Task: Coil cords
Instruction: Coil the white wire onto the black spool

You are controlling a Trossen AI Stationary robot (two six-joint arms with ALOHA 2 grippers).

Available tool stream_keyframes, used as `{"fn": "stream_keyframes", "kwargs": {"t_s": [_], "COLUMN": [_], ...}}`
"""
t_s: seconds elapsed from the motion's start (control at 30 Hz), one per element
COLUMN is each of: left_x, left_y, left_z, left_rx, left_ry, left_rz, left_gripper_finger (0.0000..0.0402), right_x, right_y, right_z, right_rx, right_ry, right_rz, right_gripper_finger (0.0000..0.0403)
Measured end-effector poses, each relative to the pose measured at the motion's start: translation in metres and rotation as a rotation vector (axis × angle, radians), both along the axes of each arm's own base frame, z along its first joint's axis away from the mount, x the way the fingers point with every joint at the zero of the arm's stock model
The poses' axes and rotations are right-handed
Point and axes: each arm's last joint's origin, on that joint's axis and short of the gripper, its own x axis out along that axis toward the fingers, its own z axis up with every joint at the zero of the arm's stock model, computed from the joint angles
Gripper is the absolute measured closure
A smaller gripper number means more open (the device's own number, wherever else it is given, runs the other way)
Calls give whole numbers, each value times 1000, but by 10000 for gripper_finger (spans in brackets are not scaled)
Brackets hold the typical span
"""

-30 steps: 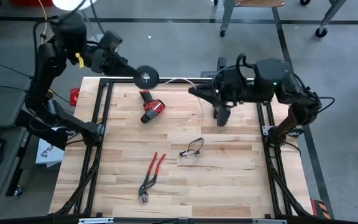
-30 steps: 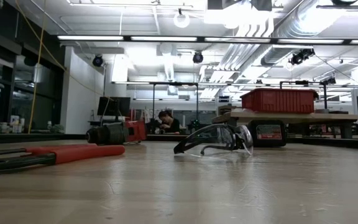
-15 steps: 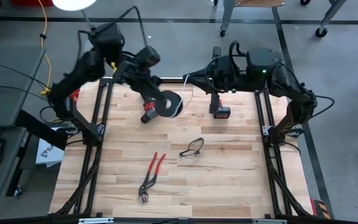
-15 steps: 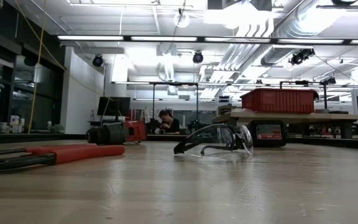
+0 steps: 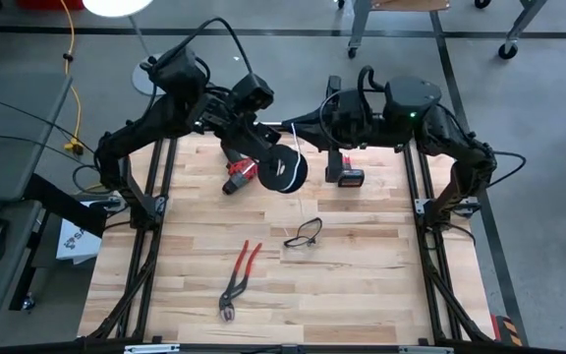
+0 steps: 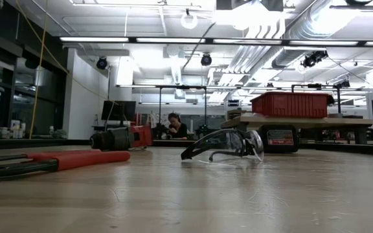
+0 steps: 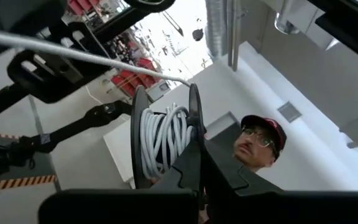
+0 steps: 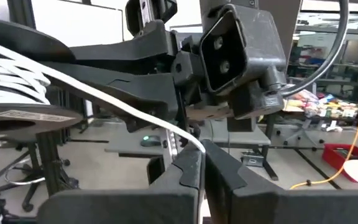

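Note:
The black round spool (image 5: 283,172) hangs over the far middle of the table, with white cord (image 7: 165,138) wound on its core. My left gripper (image 5: 266,155) is shut on the spool. A stretch of the cord (image 8: 114,107) runs from the spool to my right gripper (image 5: 297,126), which is shut on it just beyond the spool, toward the far edge. In the high view a thin white line (image 5: 316,197) drops from there toward the table. My left gripper pinches the rim of one spool flange (image 7: 195,134) between its two fingers, coming from the table's far left. The spool is lifted clear of the table and tilted. My right gripper pinches the cord (image 8: 194,144) between its two fingertips, reaching about level from the table's right. The cord runs from the fingers over the rim of a spool flange and bends across its outer face.
On the table lie a red drill (image 5: 238,177), a red-and-black battery (image 5: 348,177), clear safety glasses (image 5: 305,233) and red-handled pliers (image 5: 239,278). A person in a red cap (image 7: 261,132) shows in the left wrist view. Bare wood lies toward the near edge.
My left gripper has carried the spool from the table's far left corner toward the middle and a little nearer, turning as it went; the spool's flat face, seen from above before, now stands tilted. My right gripper has shifted slightly toward the left, still shut on the cord.

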Motion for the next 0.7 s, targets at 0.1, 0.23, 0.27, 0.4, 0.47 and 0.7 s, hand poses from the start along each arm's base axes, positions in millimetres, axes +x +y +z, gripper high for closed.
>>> {"fn": "stream_keyframes", "kwargs": {"t_s": [0.1,0.23,0.27,0.4,0.47,0.7], "left_x": [-4,-13,-17,-25,-26,-21], "left_y": [3,4,4,4,3,-6], "left_z": [2,9,11,17,18,11], "left_rx": [10,13,16,12,4,25], "left_ry": [-22,-58,-70,-105,-103,-61], "left_rz": [19,48,56,112,115,116], "left_gripper_finger": [401,401,401,401,401,401], "right_x": [0,-10,-13,-18,-19,-17], "right_y": [5,10,12,17,17,13], "right_z": [2,9,11,18,20,21], "right_rx": [-5,-37,-45,-84,-84,-58], "right_ry": [-25,-57,-66,-120,-136,-156], "right_rz": [17,28,35,45,37,29], "right_gripper_finger": [403,403,403,403,403,403]}}
